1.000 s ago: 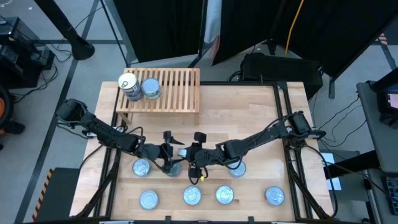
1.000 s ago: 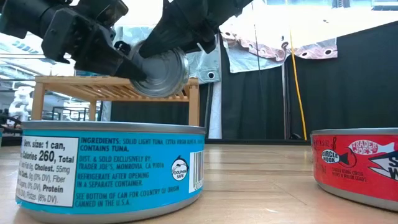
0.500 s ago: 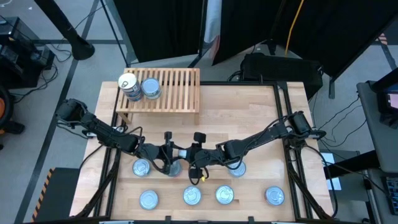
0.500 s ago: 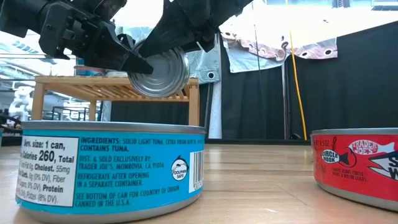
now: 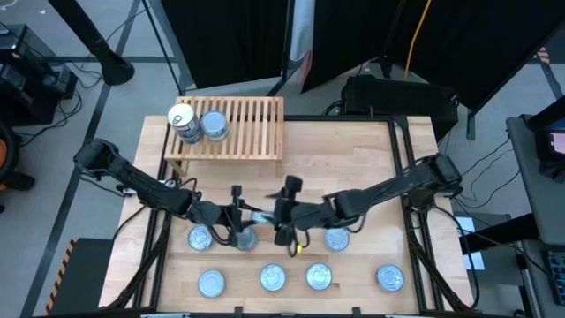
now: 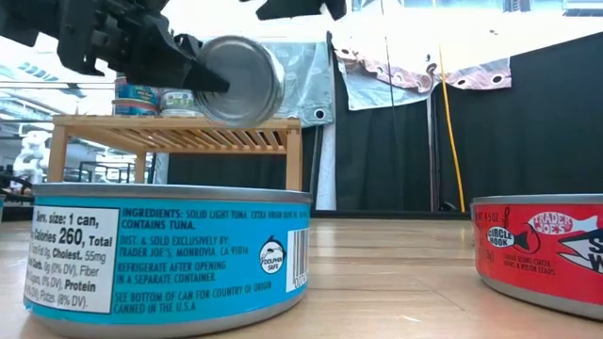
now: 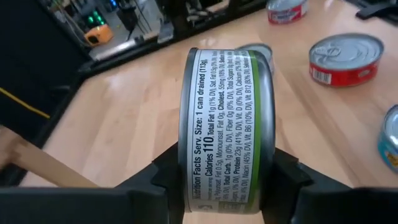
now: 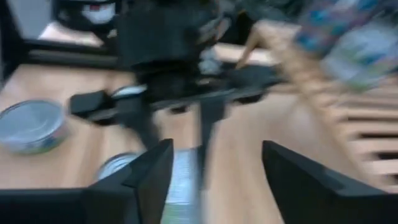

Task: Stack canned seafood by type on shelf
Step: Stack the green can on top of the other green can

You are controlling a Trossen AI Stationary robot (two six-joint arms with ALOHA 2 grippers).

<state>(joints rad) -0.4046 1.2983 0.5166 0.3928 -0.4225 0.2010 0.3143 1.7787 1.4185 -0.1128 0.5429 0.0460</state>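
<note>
My left gripper (image 5: 242, 217) (image 7: 227, 186) is shut on one tin of the canned seafood (image 7: 225, 124) (image 6: 241, 80), a green-and-white labelled tin turned on edge above the table's middle. My right gripper (image 5: 281, 215) (image 8: 211, 180) stands open just to the right of it and higher, touching nothing. The slatted wooden shelf (image 5: 238, 125) stands at the far left. At its left end it carries a cream-topped tin (image 5: 181, 117) and a blue-topped one (image 5: 214, 125). My left gripper pinches the tin by its two flat ends between its two fingers (image 7: 163, 182), with the label wall (image 7: 224, 143) facing back along the fingers. The fingers come nearly level from the table's left. The tin is on edge, lifted clear of the table.
Several tins rest flat on the table near the front: (image 5: 201, 237), (image 5: 245, 238), (image 5: 337, 238), (image 5: 210, 283), (image 5: 273, 278), (image 5: 318, 276), (image 5: 389, 278). Low down, a blue tin (image 6: 170, 254) and a red one (image 6: 542, 250) stand close to the near edge. Bare wood lies between shelf and grippers.
My right gripper has let go of the tin and risen, drawing back toward the table's right. The tin has passed to my left gripper, which has lifted it slightly and rolled it a little.
</note>
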